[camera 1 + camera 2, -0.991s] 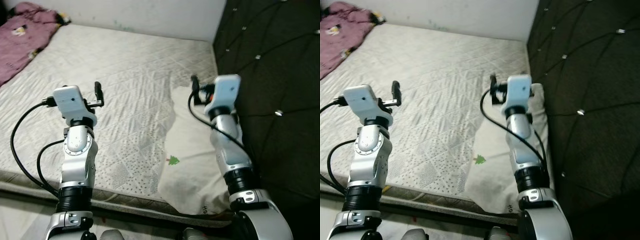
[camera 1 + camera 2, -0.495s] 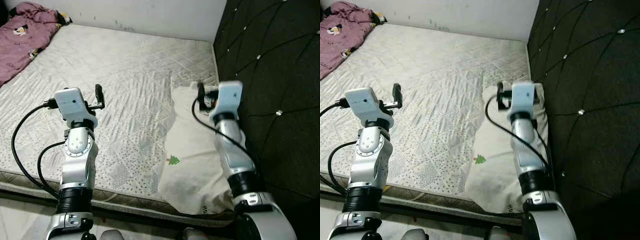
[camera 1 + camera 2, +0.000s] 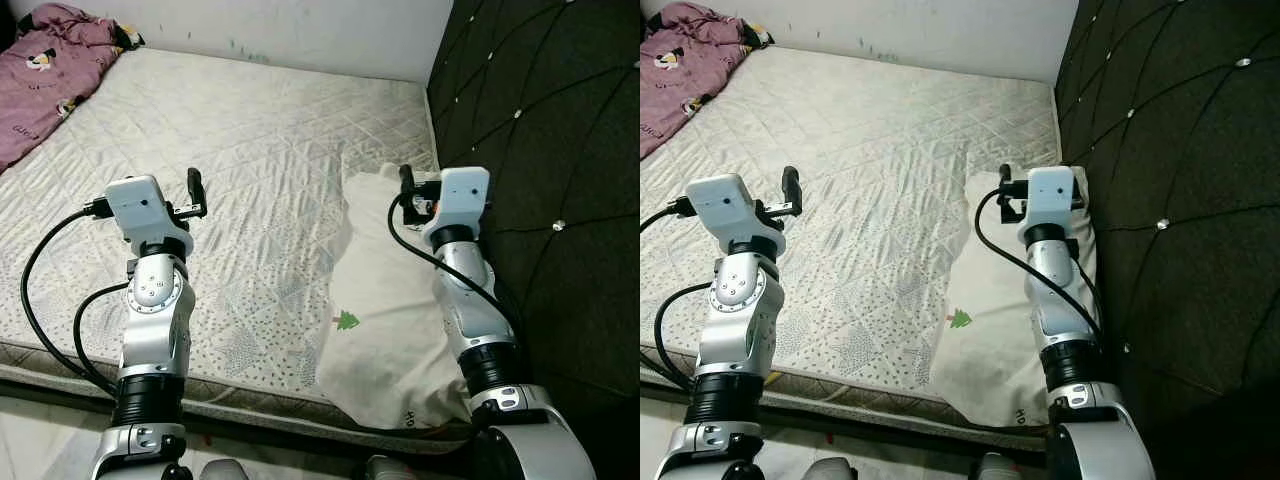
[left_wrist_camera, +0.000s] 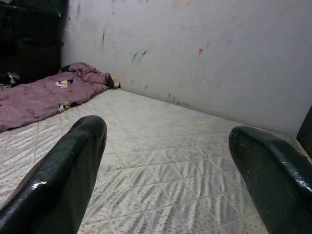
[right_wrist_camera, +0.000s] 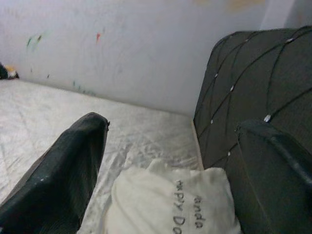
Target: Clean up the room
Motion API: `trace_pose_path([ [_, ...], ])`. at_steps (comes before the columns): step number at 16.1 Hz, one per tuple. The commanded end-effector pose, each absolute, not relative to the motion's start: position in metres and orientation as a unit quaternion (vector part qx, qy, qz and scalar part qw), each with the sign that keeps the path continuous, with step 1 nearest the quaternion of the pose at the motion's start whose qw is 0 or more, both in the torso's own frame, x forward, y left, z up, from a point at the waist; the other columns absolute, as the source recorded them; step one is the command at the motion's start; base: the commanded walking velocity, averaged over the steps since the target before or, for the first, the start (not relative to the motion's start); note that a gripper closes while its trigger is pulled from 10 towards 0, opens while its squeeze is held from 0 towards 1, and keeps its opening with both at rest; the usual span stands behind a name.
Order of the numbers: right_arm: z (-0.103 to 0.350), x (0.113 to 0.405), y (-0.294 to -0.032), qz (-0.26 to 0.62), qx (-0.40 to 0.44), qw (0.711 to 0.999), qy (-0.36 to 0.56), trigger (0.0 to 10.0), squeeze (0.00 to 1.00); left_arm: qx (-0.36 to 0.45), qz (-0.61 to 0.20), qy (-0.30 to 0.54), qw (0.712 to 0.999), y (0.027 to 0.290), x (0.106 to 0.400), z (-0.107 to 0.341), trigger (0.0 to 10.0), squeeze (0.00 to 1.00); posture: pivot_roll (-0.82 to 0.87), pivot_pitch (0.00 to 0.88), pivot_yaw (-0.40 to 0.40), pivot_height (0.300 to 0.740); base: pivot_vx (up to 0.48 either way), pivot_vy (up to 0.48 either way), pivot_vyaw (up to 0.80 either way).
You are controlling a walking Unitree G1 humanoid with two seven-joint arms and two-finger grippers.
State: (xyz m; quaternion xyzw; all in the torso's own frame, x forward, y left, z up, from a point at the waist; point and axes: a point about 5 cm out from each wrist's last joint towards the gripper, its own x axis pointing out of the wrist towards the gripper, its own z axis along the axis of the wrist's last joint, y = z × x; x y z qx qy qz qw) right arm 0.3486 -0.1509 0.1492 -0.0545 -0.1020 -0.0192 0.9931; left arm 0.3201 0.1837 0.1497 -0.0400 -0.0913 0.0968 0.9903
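Note:
A white pillow (image 3: pixel 385 300) with a small green tree print lies on the bed's right side, against the dark headboard. It also shows in the right wrist view as the pillow (image 5: pixel 170 204) with grey lettering. My right gripper (image 3: pixel 404 180) hangs open just above the pillow's far end, its fingers (image 5: pixel 68 170) spread wide. My left gripper (image 3: pixel 196 190) is held open over the mattress (image 3: pixel 230 170), its fingers (image 4: pixel 63 175) apart with nothing between them. A pink blanket (image 3: pixel 45 75) with cartoon prints lies crumpled at the bed's far left corner.
The tufted dark headboard (image 3: pixel 540 130) runs along the right side. A white wall (image 3: pixel 300 25) with a few colour marks closes the far end. The mattress's near edge (image 3: pixel 250 385) is close to my body.
My right gripper has moved right and slightly down over the pillow's far end. The camera has not shifted. My left arm has barely moved.

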Motion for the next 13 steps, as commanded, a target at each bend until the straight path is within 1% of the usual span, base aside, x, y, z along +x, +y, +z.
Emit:
trace_pose_path([
  [1,0.174,0.352,-0.154,-0.030,-0.049,0.987,-0.148,10.0,0.00,-0.047,0.092,-0.094,0.990,0.182,0.324,0.153,10.0,0.00,0.02,0.000,-0.020,0.740,0.000,0.000,0.00],
  [3,0.181,0.352,-0.157,-0.038,-0.051,0.985,-0.163,10.0,0.00,-0.053,0.092,-0.093,0.990,0.181,0.325,0.154,10.0,0.00,0.02,0.000,-0.018,0.740,0.000,0.000,0.00],
  [7,0.192,0.351,-0.157,-0.043,-0.063,0.980,-0.186,10.0,0.00,-0.041,0.092,-0.101,0.990,0.183,0.328,0.158,10.0,0.00,0.01,0.000,-0.014,0.740,0.000,0.000,0.00],
  [8,0.191,0.352,-0.157,-0.043,-0.063,0.980,-0.183,10.0,0.00,-0.041,0.091,-0.101,0.990,0.183,0.328,0.158,10.0,0.00,0.01,0.000,-0.015,0.740,0.000,0.000,0.00],
  [9,0.176,0.353,-0.160,-0.050,-0.061,0.987,-0.141,10.0,0.00,-0.042,0.093,-0.095,0.990,0.184,0.329,0.155,10.0,0.00,0.01,0.000,-0.019,0.740,0.000,0.000,0.00],
  [10,0.165,0.352,-0.164,-0.056,-0.062,0.990,-0.113,10.0,0.00,-0.043,0.094,-0.090,0.991,0.185,0.328,0.153,10.0,0.00,0.02,0.000,-0.021,0.740,0.000,0.000,-0.58],
  [11,0.161,0.350,-0.166,-0.058,-0.061,0.990,-0.109,10.0,0.00,-0.044,0.095,-0.090,0.990,0.186,0.327,0.152,10.0,0.00,0.02,0.000,-0.021,0.740,0.000,0.240,-0.80],
  [13,0.158,0.348,-0.165,-0.058,-0.062,0.991,-0.105,10.0,0.00,-0.040,0.093,-0.088,0.991,0.186,0.325,0.150,10.0,0.00,0.02,0.000,-0.019,0.740,0.000,0.465,-0.80],
])
